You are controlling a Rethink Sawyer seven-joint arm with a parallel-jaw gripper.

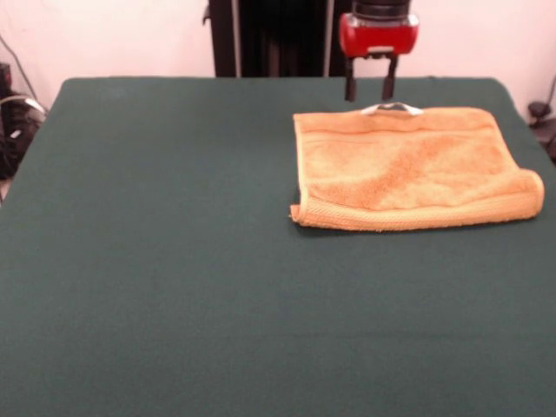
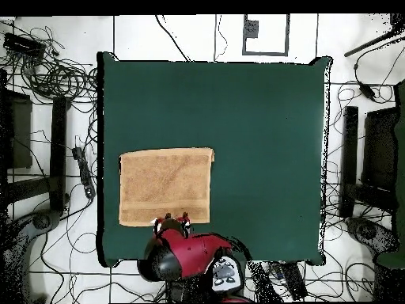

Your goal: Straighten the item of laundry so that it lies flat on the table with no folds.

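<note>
The item of laundry [image 1: 408, 169], an orange-tan terry towel, lies on the dark green table [image 1: 174, 261] in the right half of the front view. Its near edge is doubled over into a thick rolled fold, and a small white tag shows at its far edge. In the overhead view the towel [image 2: 166, 186] sits near the table's [image 2: 261, 142] left side. My gripper [image 1: 369, 87] hangs just above the towel's far edge, over the tag. Its two dark fingers stand apart with nothing between them. From overhead the gripper [image 2: 172, 222] shows at the towel's lower edge.
Cables and dark equipment [image 2: 47, 71] lie on the floor around the table in the overhead view. The towel lies close to the table's edge on that side [image 2: 101, 190].
</note>
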